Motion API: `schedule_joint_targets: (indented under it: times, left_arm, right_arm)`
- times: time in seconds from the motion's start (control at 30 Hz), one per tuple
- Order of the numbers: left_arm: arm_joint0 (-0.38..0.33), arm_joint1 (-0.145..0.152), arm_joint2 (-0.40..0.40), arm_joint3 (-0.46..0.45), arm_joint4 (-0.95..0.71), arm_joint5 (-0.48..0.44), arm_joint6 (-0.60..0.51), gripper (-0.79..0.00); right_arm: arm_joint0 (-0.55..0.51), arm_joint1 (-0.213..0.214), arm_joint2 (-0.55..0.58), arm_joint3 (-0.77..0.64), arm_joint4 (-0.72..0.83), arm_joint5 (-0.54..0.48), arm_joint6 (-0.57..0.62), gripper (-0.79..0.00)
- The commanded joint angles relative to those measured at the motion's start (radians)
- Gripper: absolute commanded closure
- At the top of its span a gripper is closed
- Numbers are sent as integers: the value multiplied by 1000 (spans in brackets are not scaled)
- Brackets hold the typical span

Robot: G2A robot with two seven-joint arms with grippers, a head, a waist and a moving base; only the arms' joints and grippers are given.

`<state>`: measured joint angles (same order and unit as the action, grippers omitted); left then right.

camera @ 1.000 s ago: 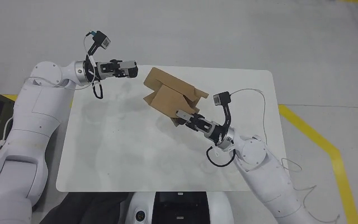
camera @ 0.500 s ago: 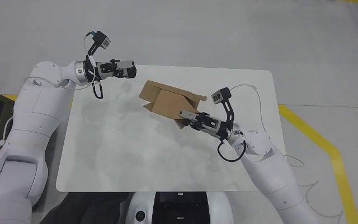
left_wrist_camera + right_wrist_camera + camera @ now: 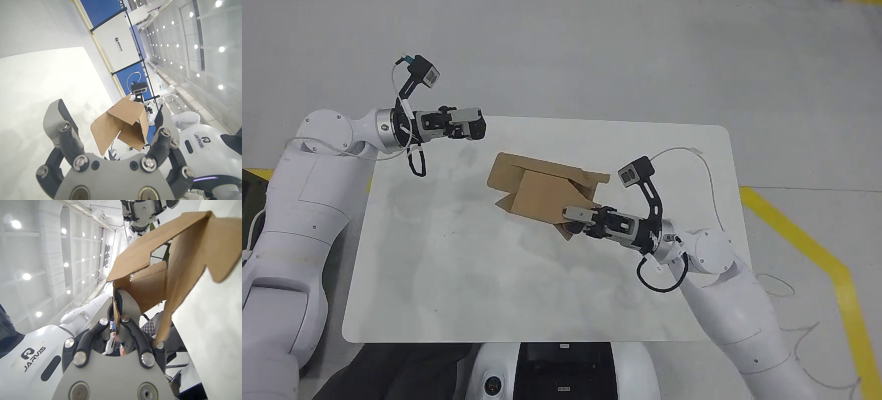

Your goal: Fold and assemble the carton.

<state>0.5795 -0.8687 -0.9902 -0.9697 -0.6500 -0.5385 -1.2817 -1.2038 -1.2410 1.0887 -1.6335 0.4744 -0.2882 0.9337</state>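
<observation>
Our right gripper (image 3: pixel 115 303) pinches one wall of the half-opened brown carton (image 3: pixel 170 256), its flaps splayed over the white table (image 3: pixel 217 323); beyond it we see the left gripper (image 3: pixel 143 207).

Bright, even light comes from round ceiling lamps (image 3: pixel 221 49). The white rectangular table (image 3: pixel 442 280) shines strongly, almost washed out. The brown cardboard carton (image 3: pixel 537 190) throws only a faint, soft shadow. Both wrist views bend lines near the edges.

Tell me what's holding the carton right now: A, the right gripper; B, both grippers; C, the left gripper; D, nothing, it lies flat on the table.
A: the right gripper is shut on a flap of the carton, while the left gripper stands open, apart from it.
</observation>
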Motion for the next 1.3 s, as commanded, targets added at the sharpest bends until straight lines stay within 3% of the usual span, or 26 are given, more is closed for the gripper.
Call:
schedule_joint_targets:
  times: [0.0,0.3,0.43,0.57,0.67,0.9,1.27]
  left_arm:
    - [0,0,0,0,0,0,0,-785]
    - [5,0,-2,-4,-3,11,16,-785]
    - [13,6,-28,-15,-36,108,-11,-785]
    - [4,10,-50,14,-163,280,-195,-785]
    - [-7,11,-53,35,-165,326,-254,-785]
    - [13,12,-1,-28,-228,397,-254,-785]
    - [7,6,109,-68,-294,459,-254,-785]
  right_arm:
    - [0,0,0,0,2,1,0,0]
    - [-3,0,1,-5,-7,6,-13,0]
    - [-9,3,21,-4,-1,7,-29,0]
    - [0,5,28,24,17,-7,-3,0]
    - [6,4,29,58,50,-33,16,0]
    - [21,-5,-14,100,82,-62,51,0]
    - [52,-19,-65,131,47,-102,8,0]
